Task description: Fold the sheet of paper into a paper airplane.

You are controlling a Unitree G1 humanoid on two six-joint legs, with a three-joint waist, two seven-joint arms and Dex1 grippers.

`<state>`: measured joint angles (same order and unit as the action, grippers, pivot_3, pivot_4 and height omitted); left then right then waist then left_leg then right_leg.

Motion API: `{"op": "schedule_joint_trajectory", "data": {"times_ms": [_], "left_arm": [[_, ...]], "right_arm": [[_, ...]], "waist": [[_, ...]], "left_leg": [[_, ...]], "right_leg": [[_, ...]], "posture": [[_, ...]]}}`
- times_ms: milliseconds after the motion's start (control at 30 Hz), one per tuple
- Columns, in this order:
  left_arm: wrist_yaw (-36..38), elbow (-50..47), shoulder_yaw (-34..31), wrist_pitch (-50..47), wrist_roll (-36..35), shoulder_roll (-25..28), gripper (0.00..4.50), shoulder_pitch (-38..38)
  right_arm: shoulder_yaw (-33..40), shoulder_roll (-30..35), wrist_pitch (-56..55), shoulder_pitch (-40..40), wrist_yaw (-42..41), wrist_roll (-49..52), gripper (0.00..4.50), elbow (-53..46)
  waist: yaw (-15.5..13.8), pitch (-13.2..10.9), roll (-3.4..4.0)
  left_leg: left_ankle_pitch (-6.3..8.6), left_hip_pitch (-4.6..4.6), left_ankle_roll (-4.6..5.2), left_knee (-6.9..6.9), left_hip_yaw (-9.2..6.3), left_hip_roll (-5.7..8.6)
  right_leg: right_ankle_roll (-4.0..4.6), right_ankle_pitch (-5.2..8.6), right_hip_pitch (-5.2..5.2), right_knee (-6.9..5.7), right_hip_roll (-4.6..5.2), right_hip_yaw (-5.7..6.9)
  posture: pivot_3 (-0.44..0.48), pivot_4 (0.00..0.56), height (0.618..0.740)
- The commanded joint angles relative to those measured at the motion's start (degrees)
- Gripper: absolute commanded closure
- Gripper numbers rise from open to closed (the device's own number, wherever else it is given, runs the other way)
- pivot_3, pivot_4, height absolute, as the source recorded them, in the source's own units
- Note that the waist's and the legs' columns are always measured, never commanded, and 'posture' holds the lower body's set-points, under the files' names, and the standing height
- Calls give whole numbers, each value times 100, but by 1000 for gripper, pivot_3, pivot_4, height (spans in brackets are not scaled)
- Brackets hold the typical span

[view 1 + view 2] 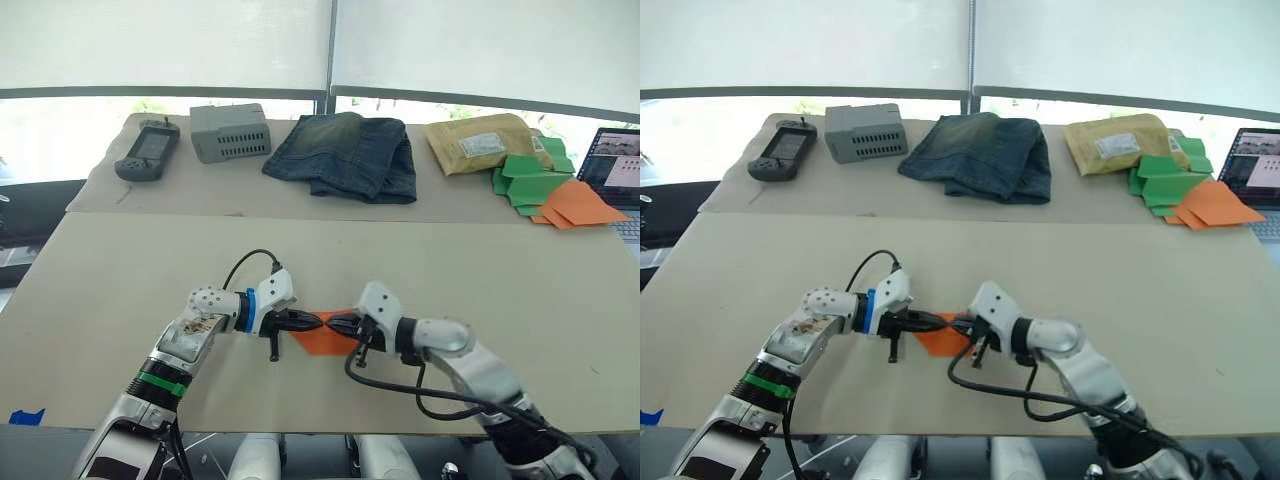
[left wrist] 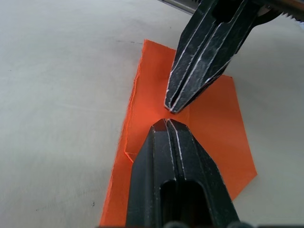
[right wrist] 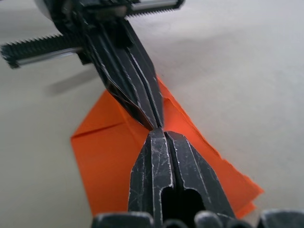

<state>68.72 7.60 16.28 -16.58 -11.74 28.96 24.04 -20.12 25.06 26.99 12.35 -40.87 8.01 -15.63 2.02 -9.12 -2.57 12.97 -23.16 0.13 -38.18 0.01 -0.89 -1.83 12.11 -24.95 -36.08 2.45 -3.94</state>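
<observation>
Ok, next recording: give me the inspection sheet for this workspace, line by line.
Surface: beige tabletop, bare around the work.
Job's things: orange sheet of paper, partly folded, flat between both pincers.
Clutter: far table holds handheld controller, grey box, folded jeans, padded envelope, green and orange paper pile, laptop.
Grippers: left pincer and right pincer shut, tips meeting over the paper.
Cables: black cables at both wrists.
Surroundings: window blinds.

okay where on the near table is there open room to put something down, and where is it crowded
Bare tan tabletop lies left of the left gripper, right of the right gripper, and between them and the far table. Crowded: the near middle, where both shut grippers meet tip to tip over the folded bright orange sheet of paper.
</observation>
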Motion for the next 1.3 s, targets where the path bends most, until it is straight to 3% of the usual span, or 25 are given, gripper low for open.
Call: {"op": "schedule_joint_trajectory", "data": {"times_ms": [33,500,767,900,1300], "left_arm": [[61,-48,-2,-94,3,122,4500,-75],[113,37,21,-67,15,108,4500,-68],[144,65,58,-38,29,85,4500,-74],[146,82,44,-29,32,78,4500,-65],[113,-51,8,-112,28,123,4500,-149]], "right_arm": [[104,-55,20,-136,137,-21,4451,55],[739,442,-955,-1410,151,-57,4451,189],[1261,275,-1178,-1181,125,442,4451,-346],[947,270,-1008,-1020,-39,486,4451,-846],[-54,-223,-716,-293,-49,8,4451,165]], "waist": [[4,0,0],[-112,2,2],[-120,1,3],[-113,-2,7],[-108,-2,7]], "left_leg": [[0,1,0,0,0,0],[3,57,2,1,-3,-1],[3,63,2,1,0,-1],[3,55,2,2,-1,-2],[3,55,2,2,-2,-1]], "right_leg": [[0,0,2,0,1,0],[12,11,68,19,6,4],[12,11,71,17,4,3],[5,7,62,15,2,3],[6,7,61,13,1,4]], "posture": [[0,150,728],[0,150,728],[0,150,728],[0,150,728],[0,150,728]]}}
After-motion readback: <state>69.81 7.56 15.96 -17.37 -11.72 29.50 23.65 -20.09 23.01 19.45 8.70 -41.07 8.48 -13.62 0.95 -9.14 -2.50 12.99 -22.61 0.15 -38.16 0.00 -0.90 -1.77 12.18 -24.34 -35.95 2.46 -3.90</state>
